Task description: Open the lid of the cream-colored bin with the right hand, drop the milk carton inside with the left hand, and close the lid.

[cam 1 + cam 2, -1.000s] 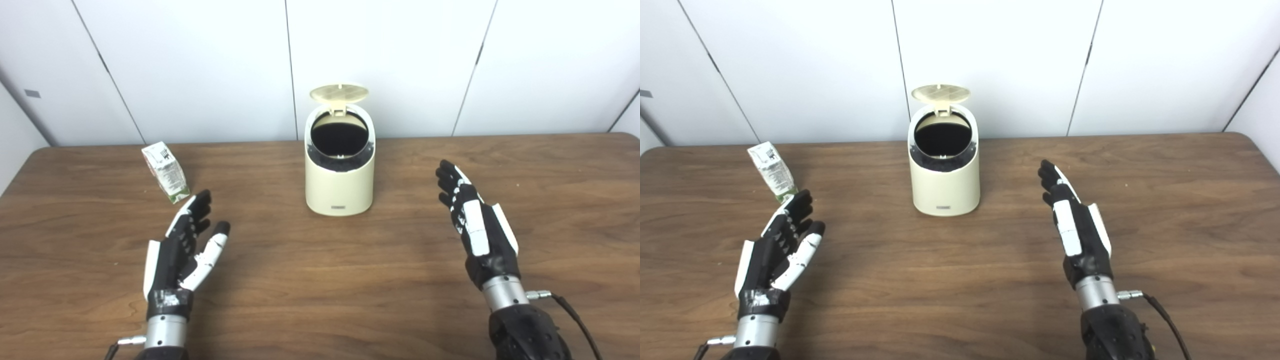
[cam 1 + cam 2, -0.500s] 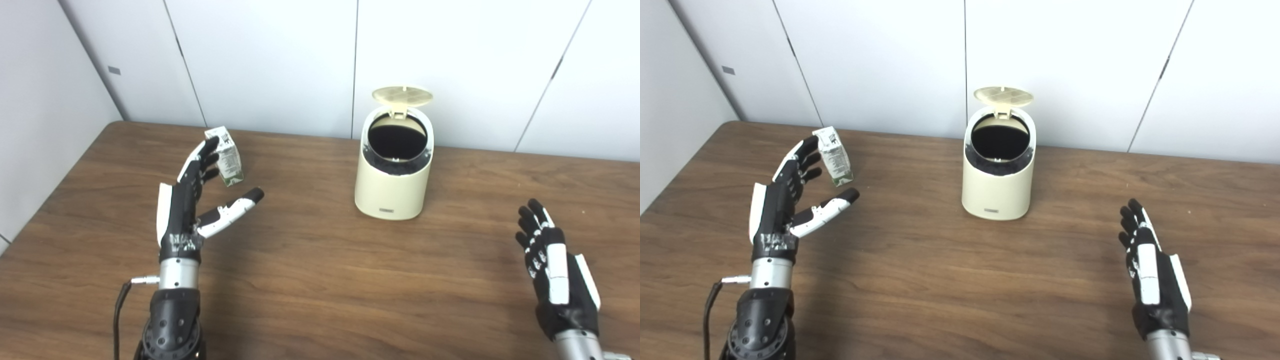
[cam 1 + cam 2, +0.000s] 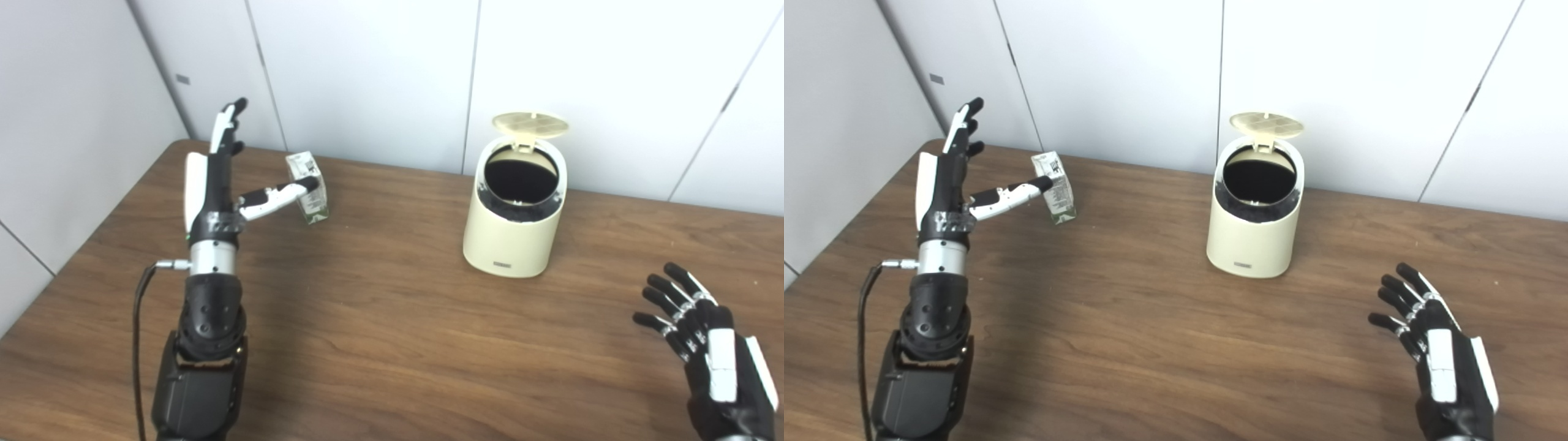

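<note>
Table (image 3: 380, 343) of dark wood holds one carton and one bin. Left hand (image 3: 215, 184) is raised, fingers spread, its thumb reaching to the small white-and-green carton (image 3: 308, 195), which stands tilted near the far left edge. The cream bin (image 3: 514, 223) stands mid-table, round lid (image 3: 530, 123) up, its inside dark. Right hand (image 3: 1442, 361) hovers empty at the near right, fingers apart.

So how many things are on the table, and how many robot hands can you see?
Bins: 1, the cream-colored bin with its lid up
Milk cartons: 1, the milk carton
Robot hands: 2, the left hand and the right hand, both open
Total: 4
</note>
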You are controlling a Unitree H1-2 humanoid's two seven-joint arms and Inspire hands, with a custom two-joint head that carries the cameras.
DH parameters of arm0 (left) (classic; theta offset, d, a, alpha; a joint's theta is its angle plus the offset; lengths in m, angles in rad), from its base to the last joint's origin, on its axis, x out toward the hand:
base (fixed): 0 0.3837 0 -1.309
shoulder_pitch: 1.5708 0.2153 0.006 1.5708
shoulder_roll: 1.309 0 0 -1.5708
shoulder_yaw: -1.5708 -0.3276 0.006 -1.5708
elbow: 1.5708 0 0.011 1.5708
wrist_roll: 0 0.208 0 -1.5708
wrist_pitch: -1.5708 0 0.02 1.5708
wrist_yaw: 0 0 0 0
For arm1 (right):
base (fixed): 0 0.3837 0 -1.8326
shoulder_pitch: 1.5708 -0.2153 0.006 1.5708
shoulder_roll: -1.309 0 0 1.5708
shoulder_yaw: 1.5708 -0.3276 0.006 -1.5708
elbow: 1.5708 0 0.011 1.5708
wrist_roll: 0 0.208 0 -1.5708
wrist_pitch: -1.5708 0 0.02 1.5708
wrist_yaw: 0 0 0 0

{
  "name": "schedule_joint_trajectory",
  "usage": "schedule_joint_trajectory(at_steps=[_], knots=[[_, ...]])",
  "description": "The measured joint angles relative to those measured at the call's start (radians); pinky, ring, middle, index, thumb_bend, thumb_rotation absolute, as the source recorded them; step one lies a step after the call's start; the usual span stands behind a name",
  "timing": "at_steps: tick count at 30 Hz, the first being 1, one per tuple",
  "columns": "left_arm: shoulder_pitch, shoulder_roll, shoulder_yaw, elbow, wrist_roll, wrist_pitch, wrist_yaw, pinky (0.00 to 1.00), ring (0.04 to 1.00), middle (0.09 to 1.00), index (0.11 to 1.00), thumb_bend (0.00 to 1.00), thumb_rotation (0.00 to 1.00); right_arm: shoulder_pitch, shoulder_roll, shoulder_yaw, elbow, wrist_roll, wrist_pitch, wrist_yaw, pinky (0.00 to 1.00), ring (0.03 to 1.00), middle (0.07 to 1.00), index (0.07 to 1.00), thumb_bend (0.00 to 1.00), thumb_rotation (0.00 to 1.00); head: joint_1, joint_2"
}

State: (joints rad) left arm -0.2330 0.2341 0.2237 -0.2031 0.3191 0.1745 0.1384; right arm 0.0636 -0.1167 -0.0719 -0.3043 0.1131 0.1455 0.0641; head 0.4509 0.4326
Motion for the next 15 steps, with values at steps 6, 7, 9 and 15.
schedule_joint_trajectory(at_steps=[6,7,9,15], knots=[[-0.058,0.063,-0.053,0.117,0.036,0.010,-0.020,0.82,0.974,0.998,0.999,0.98,0.15,0.003,0.000,-0.016,0.011,0.025,-0.019,0.007,0.62,0.762,0.772,0.795,0.69,0.89,0.012,-0.009],[-0.069,0.071,-0.061,0.144,0.036,0.010,-0.025,0.83,0.971,0.994,0.997,0.98,0.13,0.003,0.000,-0.017,0.015,0.028,-0.024,0.010,0.62,0.760,0.769,0.792,0.69,0.89,0.014,-0.011],[-0.086,0.078,-0.071,0.189,0.035,0.011,-0.029,0.89,0.969,0.988,0.993,0.97,0.13,0.003,0.000,-0.020,0.025,0.035,-0.035,0.015,0.61,0.753,0.765,0.788,0.70,0.89,0.014,-0.009],[-0.137,0.093,-0.112,0.312,0.036,0.003,-0.036,0.92,0.962,0.979,0.982,0.96,0.13,0.006,0.000,-0.027,0.031,0.048,-0.036,0.021,0.61,0.748,0.764,0.790,0.70,0.88,0.011,-0.006]])
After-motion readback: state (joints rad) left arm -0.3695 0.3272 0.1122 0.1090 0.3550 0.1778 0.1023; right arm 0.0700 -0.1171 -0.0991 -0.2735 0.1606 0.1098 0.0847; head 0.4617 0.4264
